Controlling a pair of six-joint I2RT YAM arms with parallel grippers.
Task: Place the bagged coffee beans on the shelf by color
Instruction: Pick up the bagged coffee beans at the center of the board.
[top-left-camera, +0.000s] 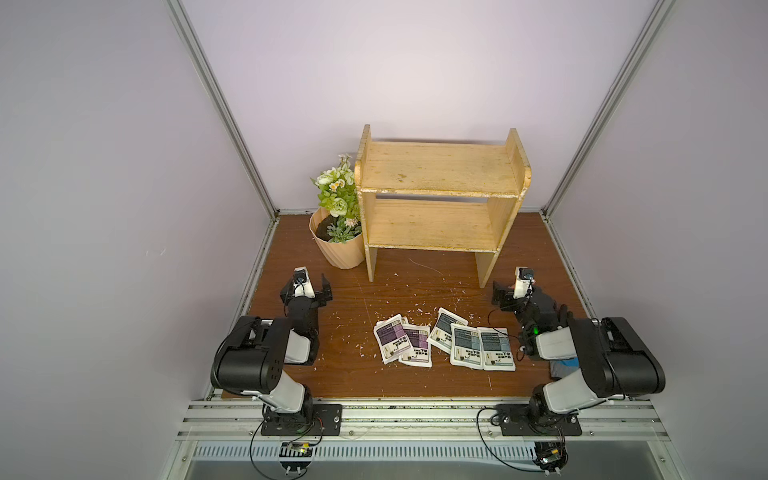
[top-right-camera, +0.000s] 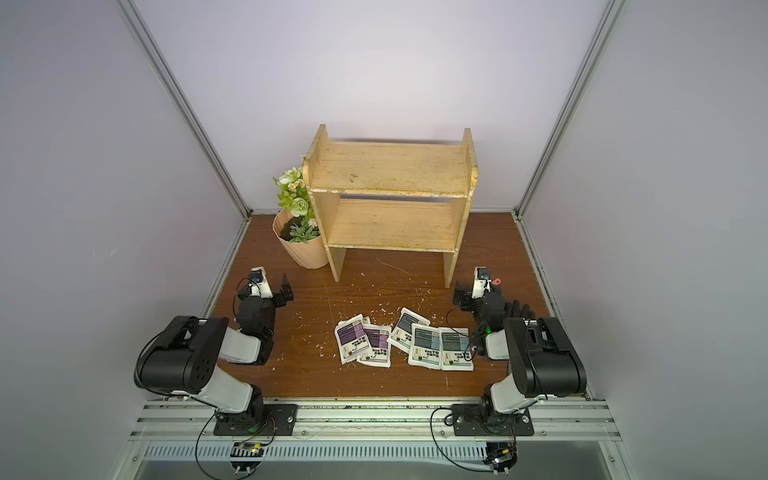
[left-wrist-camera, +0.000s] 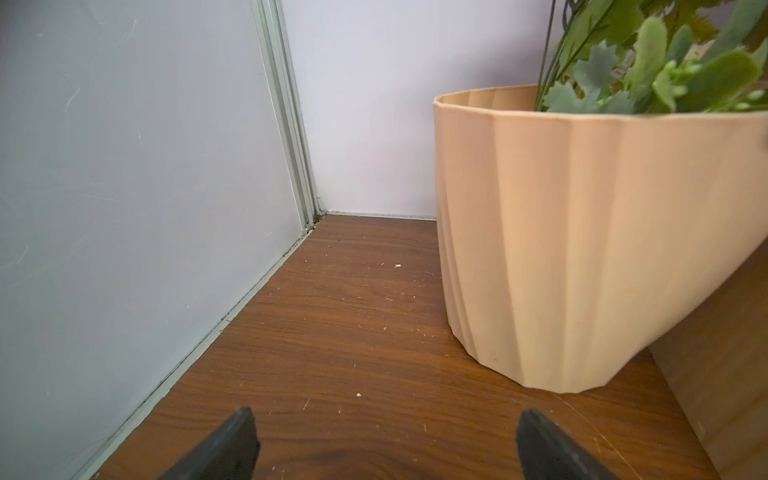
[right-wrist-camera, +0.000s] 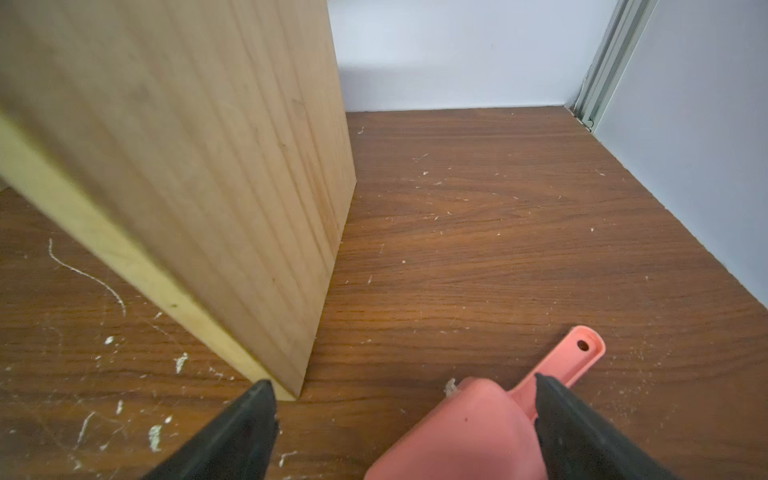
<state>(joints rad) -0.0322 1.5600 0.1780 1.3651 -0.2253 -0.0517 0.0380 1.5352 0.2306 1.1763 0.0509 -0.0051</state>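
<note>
– Brown counter, pale walls. And coffee pouches?
– Flat mid-counter, before the shelf, purple beside grey-blue.
– Tools?
– Spread wide, left tool and right tool, holding nothing; pink scoop by right tool.

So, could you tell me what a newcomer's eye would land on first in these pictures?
Most likely the pale wooden shelf, both boards bare, at the back of the table, with a peach flowerpot of flowers beside it. Next, overlapping near the front, purple coffee pouches beside grey-blue coffee pouches. The left claw and right claw stand open at either side, holding nothing.
</note>
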